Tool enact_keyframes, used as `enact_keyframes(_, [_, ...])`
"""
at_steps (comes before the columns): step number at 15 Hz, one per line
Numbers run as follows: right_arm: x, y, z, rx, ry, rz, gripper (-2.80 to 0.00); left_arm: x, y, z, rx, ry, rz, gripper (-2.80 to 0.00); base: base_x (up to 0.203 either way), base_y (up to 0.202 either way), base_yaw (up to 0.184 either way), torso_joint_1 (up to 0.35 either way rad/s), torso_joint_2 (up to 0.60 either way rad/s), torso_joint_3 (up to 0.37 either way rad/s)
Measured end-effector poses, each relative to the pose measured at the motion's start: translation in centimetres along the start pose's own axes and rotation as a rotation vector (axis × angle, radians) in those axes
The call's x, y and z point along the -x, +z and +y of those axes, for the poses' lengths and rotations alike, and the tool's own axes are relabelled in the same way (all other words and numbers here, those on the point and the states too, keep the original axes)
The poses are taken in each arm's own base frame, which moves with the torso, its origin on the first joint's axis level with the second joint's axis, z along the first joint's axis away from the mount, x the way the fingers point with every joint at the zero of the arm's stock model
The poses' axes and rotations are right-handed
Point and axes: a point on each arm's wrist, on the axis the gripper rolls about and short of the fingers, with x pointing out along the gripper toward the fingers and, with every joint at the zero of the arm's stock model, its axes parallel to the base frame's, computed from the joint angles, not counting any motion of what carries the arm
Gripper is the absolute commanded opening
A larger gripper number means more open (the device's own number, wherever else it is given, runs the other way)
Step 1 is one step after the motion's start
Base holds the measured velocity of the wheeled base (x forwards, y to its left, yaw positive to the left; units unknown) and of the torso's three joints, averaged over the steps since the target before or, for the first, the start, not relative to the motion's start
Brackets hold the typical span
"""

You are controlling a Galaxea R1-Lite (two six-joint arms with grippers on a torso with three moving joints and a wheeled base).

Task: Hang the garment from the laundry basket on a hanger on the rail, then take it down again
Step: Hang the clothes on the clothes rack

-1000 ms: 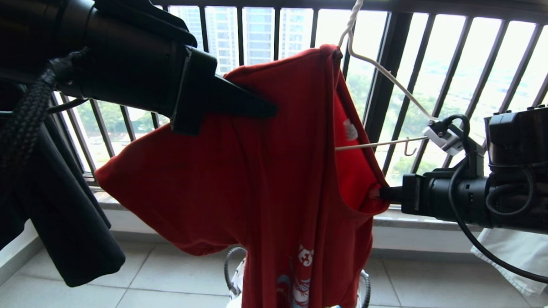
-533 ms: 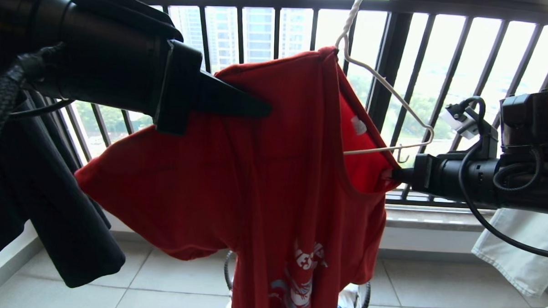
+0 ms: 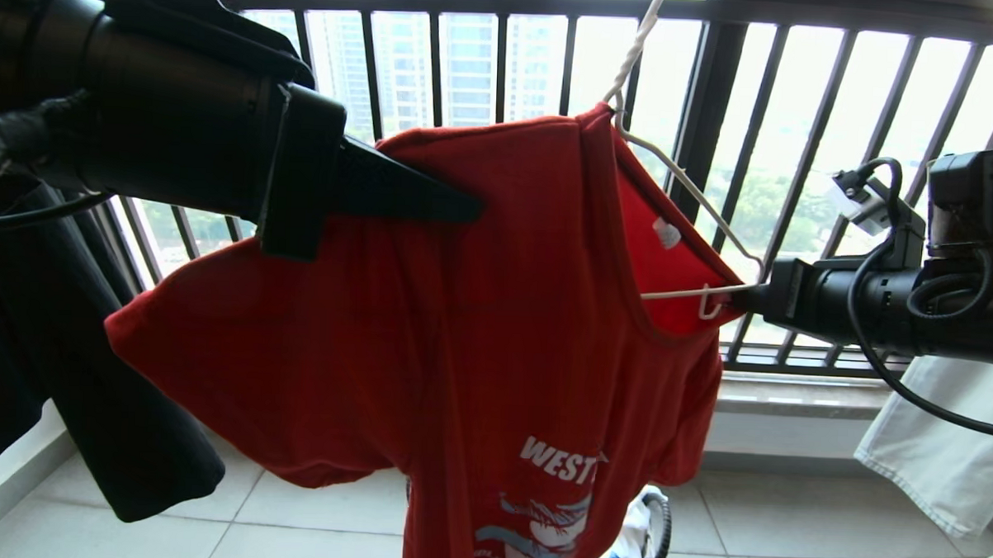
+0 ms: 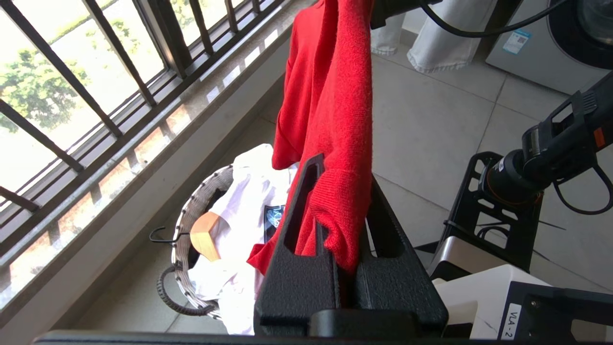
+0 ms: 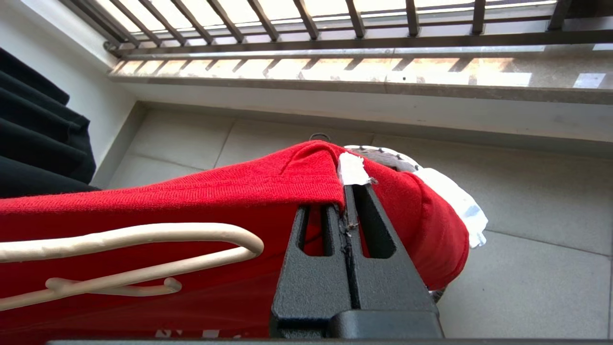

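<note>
Fingers of the left gripper point(image 4: 335, 225) pinch a fold of the red garment point(image 3: 462, 327) at its left shoulder; those of the right gripper point(image 5: 346, 201) are pressed together on the collar edge at the right. Between them the shirt is held up, only partly on the wire hanger point(image 3: 697, 203), whose hook is cut off above. Below, the shirt largely hides the laundry basket point(image 4: 184, 239).

You're on a home laundry balcony in a high-rise: dark window railing point(image 3: 700, 113) with apartment towers point(image 3: 471, 63) beyond, and a pale tiled floor point(image 4: 431, 120). A washing machine point(image 4: 560, 43) stands in the corner, clothes hang around, and a laundry basket point(image 4: 191, 249) sits by the sill.
</note>
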Motion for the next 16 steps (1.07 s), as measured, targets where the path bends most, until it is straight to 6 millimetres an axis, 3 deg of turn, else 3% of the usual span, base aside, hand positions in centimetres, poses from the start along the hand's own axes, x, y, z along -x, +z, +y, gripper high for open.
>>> enact_keyframes(8, [0.8, 1.5, -1.1, -0.014, -0.061, 0.000, -2.80, -0.2, 0.0, 0.2, -0.007, 0.051, 0.005, -2.80, 0.000, 0.000, 0.000, 0.000, 0.00, 0.000])
enact_keyframes(16, [2.4, 5.4, 1.1, 0.021, -0.029, -0.054, -2.80, -3.3, -1.7, 1.5, 0.006, 0.110, 0.029, -2.80, 0.000, 0.000, 0.000, 0.000, 0.00, 0.000])
